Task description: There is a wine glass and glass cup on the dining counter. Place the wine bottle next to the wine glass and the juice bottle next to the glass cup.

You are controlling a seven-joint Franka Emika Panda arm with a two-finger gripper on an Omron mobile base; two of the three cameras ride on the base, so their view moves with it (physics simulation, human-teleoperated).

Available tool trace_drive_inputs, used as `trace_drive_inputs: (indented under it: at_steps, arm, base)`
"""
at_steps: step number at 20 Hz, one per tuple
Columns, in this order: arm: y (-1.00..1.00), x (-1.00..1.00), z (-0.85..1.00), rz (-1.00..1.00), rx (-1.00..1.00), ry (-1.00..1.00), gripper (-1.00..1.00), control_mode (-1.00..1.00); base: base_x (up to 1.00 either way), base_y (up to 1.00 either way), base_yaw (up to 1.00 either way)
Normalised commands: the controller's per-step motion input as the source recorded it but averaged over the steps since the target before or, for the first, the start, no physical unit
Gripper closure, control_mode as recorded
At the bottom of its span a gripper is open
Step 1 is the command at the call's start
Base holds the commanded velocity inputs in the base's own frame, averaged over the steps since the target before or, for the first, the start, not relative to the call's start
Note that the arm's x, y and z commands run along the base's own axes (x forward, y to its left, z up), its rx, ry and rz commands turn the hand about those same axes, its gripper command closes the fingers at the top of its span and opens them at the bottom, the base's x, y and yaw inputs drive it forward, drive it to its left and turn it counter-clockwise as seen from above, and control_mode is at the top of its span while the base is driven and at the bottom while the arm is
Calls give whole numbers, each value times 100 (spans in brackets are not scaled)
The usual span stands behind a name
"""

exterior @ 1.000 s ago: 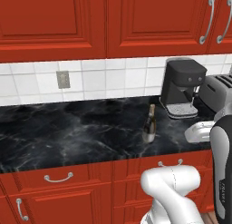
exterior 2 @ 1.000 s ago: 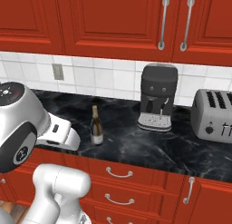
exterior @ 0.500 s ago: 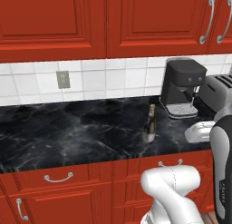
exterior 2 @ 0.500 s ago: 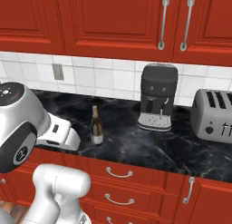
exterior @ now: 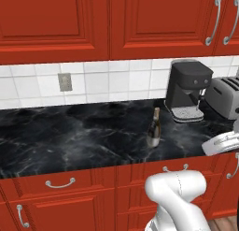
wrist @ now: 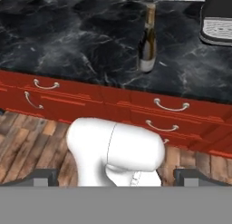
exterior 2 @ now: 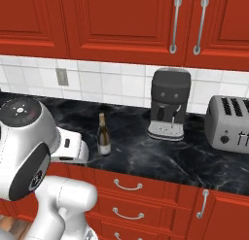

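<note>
Gripper (wrist: 118, 177) of the white arm hung with its jaws spread wide and nothing between them, its two dark fingertips (wrist: 43, 177) standing far apart and aimed down over the cabinet fronts and floor. The wine bottle (wrist: 147, 39) stood upright well ahead of the gripper, untouched, a little to the right of the line along which the fingers pointed. In the base views the wine bottle (exterior: 154, 128) (exterior 2: 103, 135) sat alone near the front edge of the black marble counter (exterior: 70, 141), its pale label low on the dark glass.

Beyond the bottle and further right of the gripper, a dark coffee machine (exterior: 186, 90) (exterior 2: 168, 103) stood against the wall, with its drip tray facing outward; the corner of the coffee machine (wrist: 217, 19) showed at the upper right in the hand view. A silver toaster (exterior: 226, 97) (exterior 2: 231, 122) stood just beside the machine on its far side from the bottle.

Between the gripper and the bottle ran the red drawers (wrist: 167, 114) under the counter, each with a curved metal handle. Directly below the gripper lay a wooden plank floor (wrist: 27, 141). Behind the counter rose a white tiled backsplash (exterior: 116, 80) carrying a grey wall outlet (exterior: 65, 82) (exterior 2: 62, 77), off to the left of the bottle. Red upper cabinets (exterior 2: 121, 20) with long metal handles hung above the tiles.
</note>
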Motion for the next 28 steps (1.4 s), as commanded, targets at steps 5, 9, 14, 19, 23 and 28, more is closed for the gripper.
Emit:
trace_drive_inputs:
  at_steps: [5,9,14,19,23,28]
  arm:
    - [-13,-2,1,37,10,0,-100,-100]
    - [-7,0,0,31,4,0,-100,-100]
    - [-2,14,0,6,3,-6,-100,-100]
    - [0,23,-1,-2,4,-20,-100,-100]
    - [0,21,-3,-2,12,-20,-100,-100]
    - [0,6,-4,0,15,-21,-100,-100]
  base:
    - [0,0,0]
    - [0,0,0]
    - [0,0,0]
    - [0,0,0]
    - [0,0,0]
    - [0,0,0]
